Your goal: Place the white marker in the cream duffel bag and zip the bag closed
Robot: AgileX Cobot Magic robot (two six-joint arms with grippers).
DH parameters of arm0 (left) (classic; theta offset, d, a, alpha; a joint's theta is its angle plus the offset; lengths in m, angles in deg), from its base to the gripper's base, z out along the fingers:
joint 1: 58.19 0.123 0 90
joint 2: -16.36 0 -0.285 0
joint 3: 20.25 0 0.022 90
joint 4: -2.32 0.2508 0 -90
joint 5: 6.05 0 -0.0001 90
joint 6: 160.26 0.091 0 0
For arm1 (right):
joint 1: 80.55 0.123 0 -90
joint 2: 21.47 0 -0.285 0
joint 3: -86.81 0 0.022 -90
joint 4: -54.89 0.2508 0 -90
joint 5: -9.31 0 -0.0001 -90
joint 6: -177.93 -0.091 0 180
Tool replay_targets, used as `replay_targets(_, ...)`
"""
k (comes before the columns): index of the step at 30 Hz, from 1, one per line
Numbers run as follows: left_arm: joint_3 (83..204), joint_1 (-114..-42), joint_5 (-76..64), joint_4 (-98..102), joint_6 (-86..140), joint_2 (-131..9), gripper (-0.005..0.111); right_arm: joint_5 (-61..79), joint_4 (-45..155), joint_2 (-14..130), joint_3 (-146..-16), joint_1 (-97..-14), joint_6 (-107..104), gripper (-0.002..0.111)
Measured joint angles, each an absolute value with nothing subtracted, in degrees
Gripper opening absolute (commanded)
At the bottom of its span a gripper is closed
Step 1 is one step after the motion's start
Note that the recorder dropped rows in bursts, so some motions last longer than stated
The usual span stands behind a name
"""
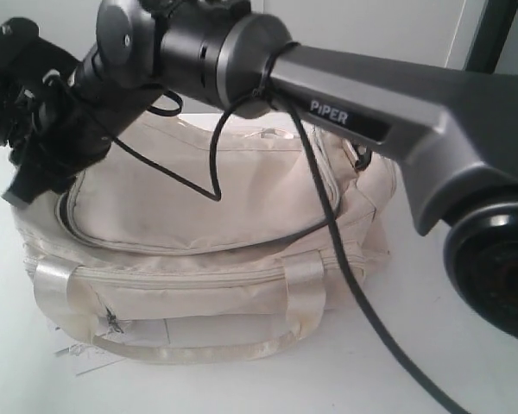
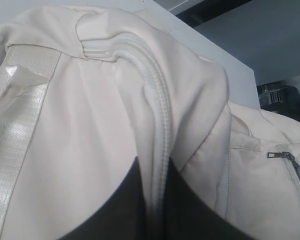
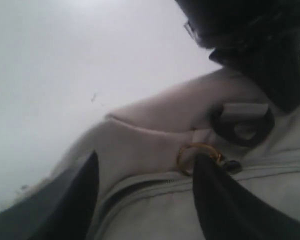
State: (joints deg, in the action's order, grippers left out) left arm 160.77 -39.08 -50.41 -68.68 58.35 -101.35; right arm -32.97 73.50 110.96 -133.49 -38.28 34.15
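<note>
The cream duffel bag (image 1: 216, 216) lies on the white table, and both arms meet at its left end. My left gripper (image 2: 157, 200) is shut on the raised zipper seam (image 2: 157, 115) of the bag. The right arm (image 1: 198, 43) reaches across from the right. Its gripper (image 3: 146, 157) stands open over the top zipper, one fingertip (image 3: 210, 175) touching the gold charm ring (image 3: 186, 152). A dark gap (image 3: 135, 186) shows along the zipper between the fingers. A black D-ring (image 3: 242, 125) sits just past the charm. The white marker is out of view.
A shiny strap handle (image 1: 306, 289) and a white paper tag (image 1: 198, 332) hang on the bag's near side. A small side-pocket zipper pull (image 2: 282, 156) shows in the left wrist view. A black cable (image 1: 345, 259) drapes over the bag. The right arm's base (image 1: 492, 267) is at the right.
</note>
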Motion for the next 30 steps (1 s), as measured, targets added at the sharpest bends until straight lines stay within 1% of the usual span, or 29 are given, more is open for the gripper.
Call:
replay_targets(6, 160.8, -39.1, -50.7, -68.7, 58.3, -101.4, 0.0, -28.6, 69.0, 115.0, -133.5, -38.3, 44.3, 0.055)
replay_targets(12, 160.8, -39.1, -51.2, -68.7, 58.3, -101.4, 0.0, -22.2, 66.2, 116.6, -133.5, -38.3, 45.9, 0.054)
replay_targets(14, 160.8, -39.1, -51.2, -68.7, 58.3, -101.4, 0.0, -21.0, 65.9, 117.4, -133.5, -38.3, 46.0, 0.052)
replay_targets(15, 160.8, -39.1, -51.2, -68.7, 58.5, -101.4, 0.0, -20.6, 65.9, 117.7, -133.5, -38.3, 46.0, 0.045)
replay_targets(16, 160.8, -39.0, -51.2, -68.7, 58.7, -101.4, 0.0, -20.2, 65.9, 118.3, -133.5, -38.5, 46.0, 0.041)
replay_targets(17, 160.8, -39.0, -51.3, -68.7, 58.9, -101.4, 0.0, -20.1, 65.9, 118.5, -133.5, -38.8, 46.0, 0.029)
replay_targets(18, 160.8, -39.0, -51.3, -68.7, 59.2, -101.4, 0.0, -19.5, 65.8, 118.8, -133.5, -38.9, 46.0, 0.023)
replay_targets(19, 160.8, -39.0, -51.3, -68.7, 59.4, -101.4, 0.0, -19.3, 65.6, 118.8, -133.5, -39.1, 45.9, 0.008)
replay_targets(20, 160.8, -39.0, -51.4, -68.7, 59.5, -101.4, 0.0, -18.5, 65.3, 118.8, -133.5, -39.2, 45.0, 0.002)
replay_targets(21, 160.8, -38.9, -51.5, -68.7, 59.5, -101.4, 0.0, -18.4, 65.3, 118.8, -133.5, -39.3, 44.6, 0.0)
replay_targets(25, 160.8, -38.9, -51.6, -69.0, 59.5, -101.4, 0.0, -18.2, 65.5, 116.6, -133.5, -39.3, 41.8, 0.0)
replay_targets(28, 160.8, -38.9, -51.6, -69.0, 59.5, -101.4, 0.0, -20.8, 66.7, 114.4, -133.7, -39.3, 41.4, 0.0)
replay_targets(30, 160.8, -38.9, -51.6, -69.1, 59.5, -101.4, 0.0, -21.8, 67.5, 114.0, -133.9, -39.3, 39.6, 0.002)
